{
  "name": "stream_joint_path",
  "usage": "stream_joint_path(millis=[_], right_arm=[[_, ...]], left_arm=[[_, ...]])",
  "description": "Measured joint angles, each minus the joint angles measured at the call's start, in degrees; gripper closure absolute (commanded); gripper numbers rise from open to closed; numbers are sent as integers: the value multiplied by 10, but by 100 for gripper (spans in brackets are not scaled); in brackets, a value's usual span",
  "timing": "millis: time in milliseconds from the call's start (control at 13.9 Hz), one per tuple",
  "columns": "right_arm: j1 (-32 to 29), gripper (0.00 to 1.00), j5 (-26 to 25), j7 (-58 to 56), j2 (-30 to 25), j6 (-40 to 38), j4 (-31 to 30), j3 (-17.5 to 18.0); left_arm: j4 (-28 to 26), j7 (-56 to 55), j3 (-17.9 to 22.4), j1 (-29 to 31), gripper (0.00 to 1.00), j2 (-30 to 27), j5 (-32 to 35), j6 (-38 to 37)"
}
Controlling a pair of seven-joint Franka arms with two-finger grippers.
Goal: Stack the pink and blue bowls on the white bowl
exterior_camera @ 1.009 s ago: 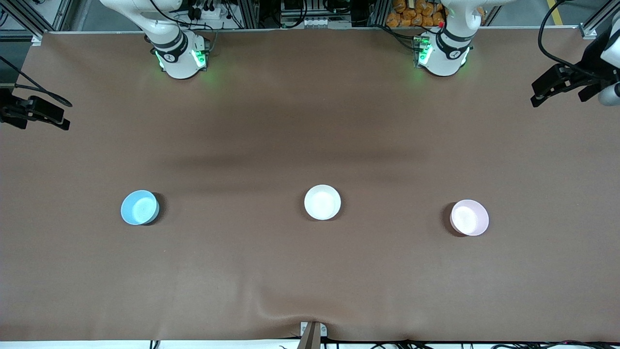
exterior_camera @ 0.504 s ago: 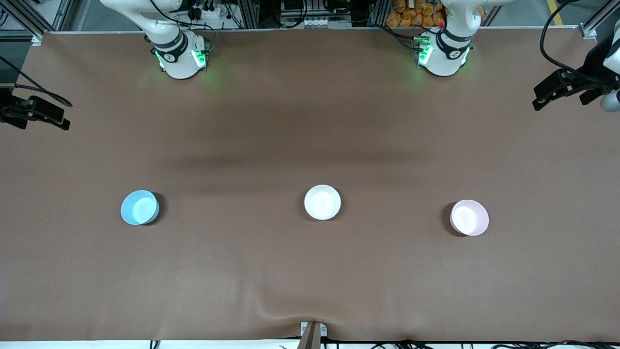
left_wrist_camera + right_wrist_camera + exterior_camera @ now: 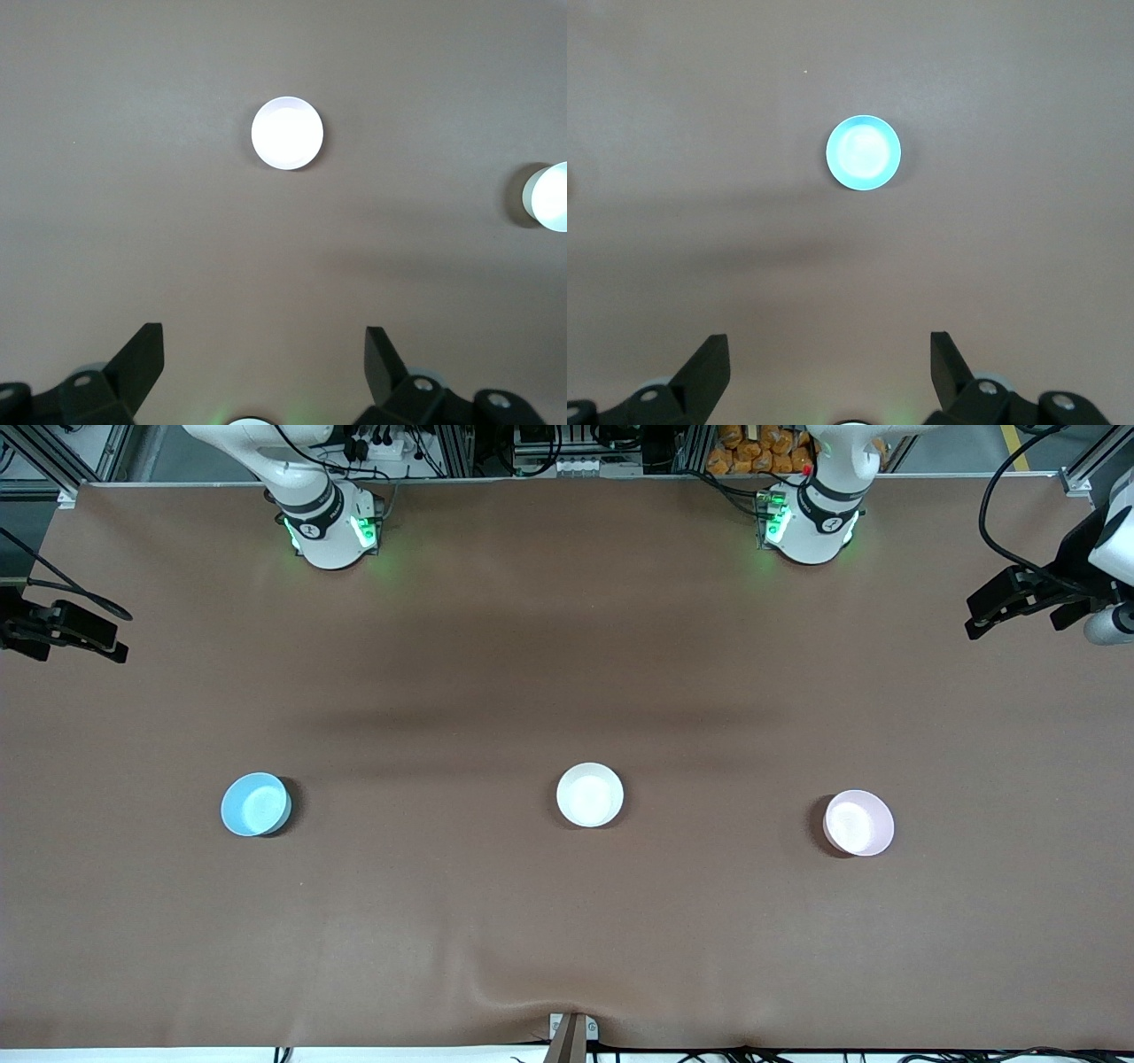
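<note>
Three bowls stand in a row on the brown cloth. The light blue bowl [image 3: 255, 804] [image 3: 864, 152] is toward the right arm's end, the white bowl [image 3: 590, 794] [image 3: 551, 197] in the middle, and the pale pink bowl [image 3: 858, 823] [image 3: 287, 133] toward the left arm's end. All sit upright and apart, each holding nothing. My left gripper [image 3: 979, 613] [image 3: 263, 335] hangs open over the cloth at the left arm's end, well away from the pink bowl. My right gripper [image 3: 117, 640] [image 3: 829, 340] hangs open over the cloth at the right arm's end, well away from the blue bowl.
The brown cloth [image 3: 567, 921] covers the whole table and wrinkles slightly by a small bracket [image 3: 571, 1032] at the edge nearest the front camera. The two arm bases [image 3: 332, 527] [image 3: 811, 522] stand along the edge farthest from that camera.
My left gripper has shifted a little over its end of the table. The right gripper and all three bowls have stayed where they were.
</note>
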Motion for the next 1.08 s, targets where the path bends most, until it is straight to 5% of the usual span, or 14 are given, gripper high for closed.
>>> stream_joint_path(millis=[1081], right_arm=[[0,0,0,0,0,-2,-1,0]], left_arm=[[-5,0,2,9,0,18,0,26]])
